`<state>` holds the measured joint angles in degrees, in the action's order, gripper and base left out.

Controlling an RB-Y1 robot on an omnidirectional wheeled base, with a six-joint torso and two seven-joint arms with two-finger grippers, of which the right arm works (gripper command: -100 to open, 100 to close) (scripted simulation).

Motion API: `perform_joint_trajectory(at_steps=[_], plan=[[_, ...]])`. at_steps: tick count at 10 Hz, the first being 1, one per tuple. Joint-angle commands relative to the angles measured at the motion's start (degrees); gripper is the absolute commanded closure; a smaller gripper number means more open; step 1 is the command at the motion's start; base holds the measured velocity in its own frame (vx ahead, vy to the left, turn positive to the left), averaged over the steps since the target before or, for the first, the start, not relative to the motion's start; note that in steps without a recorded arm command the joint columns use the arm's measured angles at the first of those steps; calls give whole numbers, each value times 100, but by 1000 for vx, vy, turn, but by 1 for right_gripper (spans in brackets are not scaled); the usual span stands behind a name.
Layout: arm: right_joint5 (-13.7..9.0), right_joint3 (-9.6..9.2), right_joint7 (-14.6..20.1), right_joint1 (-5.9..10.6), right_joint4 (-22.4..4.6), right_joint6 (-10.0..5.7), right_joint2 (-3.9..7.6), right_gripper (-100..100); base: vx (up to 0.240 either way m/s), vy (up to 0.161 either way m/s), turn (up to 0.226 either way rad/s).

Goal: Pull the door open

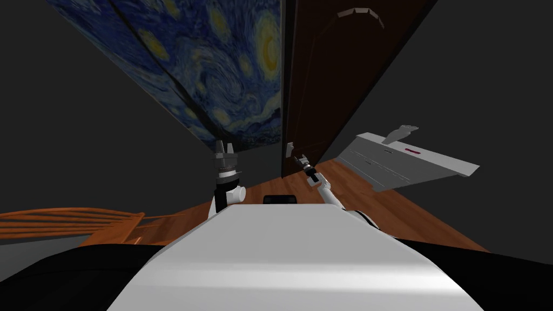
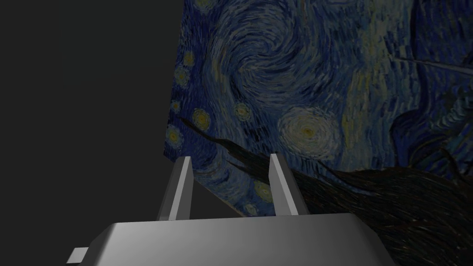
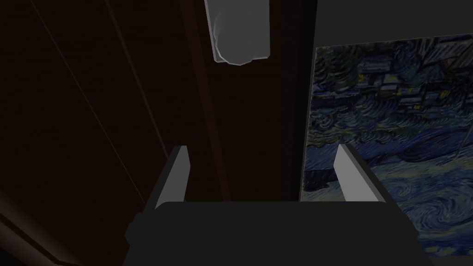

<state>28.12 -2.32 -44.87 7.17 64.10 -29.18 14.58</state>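
R arm reaches fwd; right gripper [image 1: 301,159] has fingers spread wide w/ nothing between, aimed at the dark brown door [image 1: 329,70], just short of the light grey handle [image 3: 240,32] by the door's edge. Left gripper [image 1: 224,147] is held upright, fingers parted. A blue swirly painting [image 1: 232,65] adjoins the door; a white unit [image 1: 399,162] stands to the R.

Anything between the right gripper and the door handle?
Nothing visible. The open right gripper points at the handle, with only bare door showing between them. The painting hangs off to the side, past the door's edge.
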Motion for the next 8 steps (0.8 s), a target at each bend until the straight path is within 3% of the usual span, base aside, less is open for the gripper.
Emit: perform_joint_trajectory(at_steps=[1,2,3,8], plan=[[123,-41,-154,103,-204,62,56,-100,130,-22,35],[160,-49,-205,147,-290,70,71,-100,113,-18,22],[132,-46,-162,91,-194,70,53,-100,46,-7,4],[32,675,-630,58,-554,284,-103,-100,-35,-81,178]])
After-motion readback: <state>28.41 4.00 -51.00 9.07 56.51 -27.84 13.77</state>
